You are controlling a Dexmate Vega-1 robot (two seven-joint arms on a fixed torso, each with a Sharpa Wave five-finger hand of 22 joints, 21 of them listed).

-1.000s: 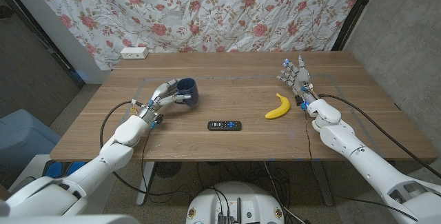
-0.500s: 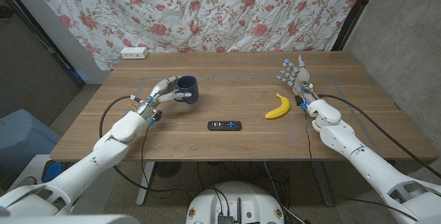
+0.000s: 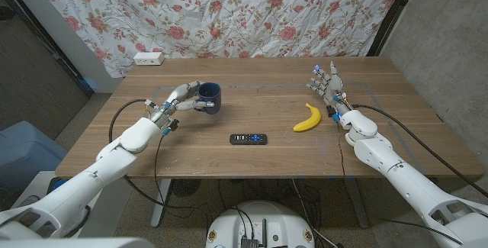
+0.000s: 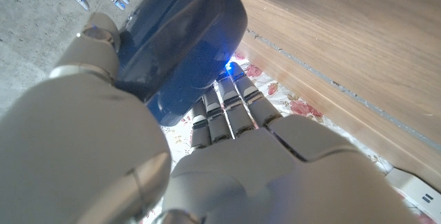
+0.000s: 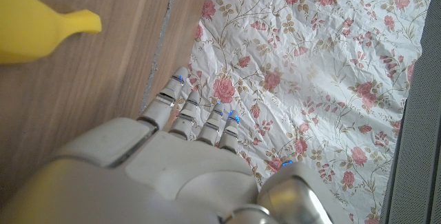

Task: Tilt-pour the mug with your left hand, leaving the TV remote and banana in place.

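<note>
While the left hand point(image 3: 177, 100) grips it, the dark blue mug point(image 3: 209, 97) tilts.

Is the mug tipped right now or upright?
Roughly upright. In the head view the mug, gripped by the left hand, shows its opening facing up. Contents cannot be told.

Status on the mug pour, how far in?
Grasp done: left hand holds the blue mug, apparently off the table. Tilt looks barely begun; the pour and set-down remain. TV remote and banana lie untouched; right hand idle.
</note>
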